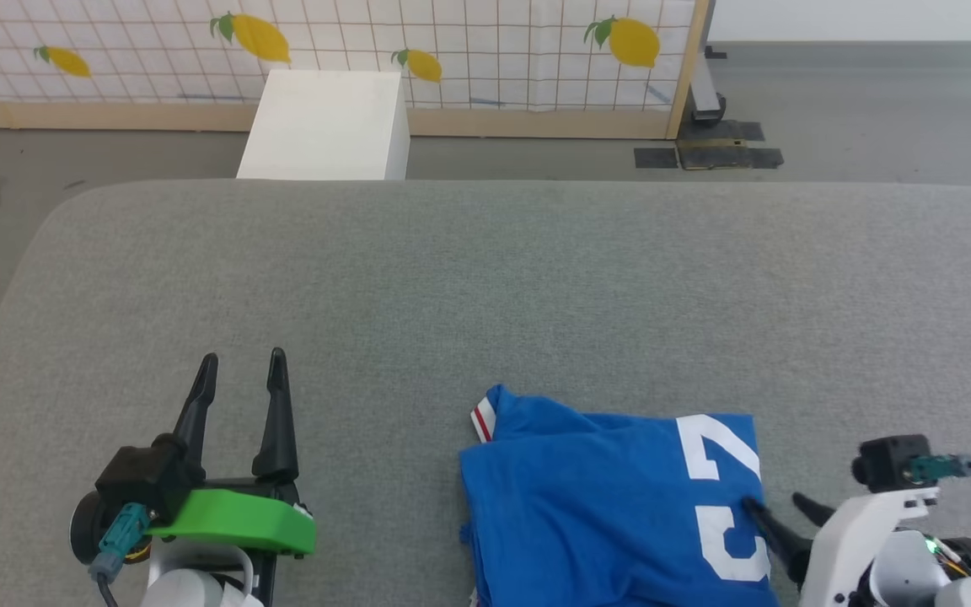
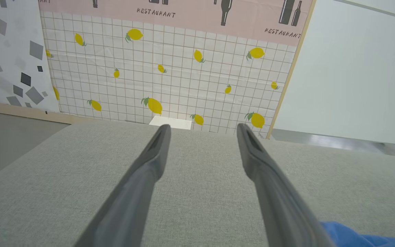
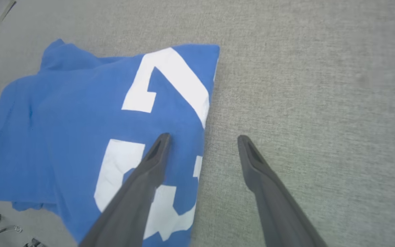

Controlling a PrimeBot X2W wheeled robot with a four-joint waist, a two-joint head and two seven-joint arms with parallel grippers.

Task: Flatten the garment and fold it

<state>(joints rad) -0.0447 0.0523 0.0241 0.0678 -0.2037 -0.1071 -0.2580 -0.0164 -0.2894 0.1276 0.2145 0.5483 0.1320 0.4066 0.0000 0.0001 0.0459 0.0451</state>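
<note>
The shirt runs off the near edge of my head view, so its lower part is cut off. I can't tell whether the right fingers actually touch the cloth. They stand apart with nothing between them, one over the shirt's right edge and the other over bare bench. The left fingers are spread and hold nothing, well to the shirt's left. Beyond the bench's far edge sits a white box, with a lemon-print screen behind it. The shirt lies at the bench's near right, royal blue and folded into a rough rectangle. It shows soft creases, and red-and-white trim peeks out at its far left corner.
</note>
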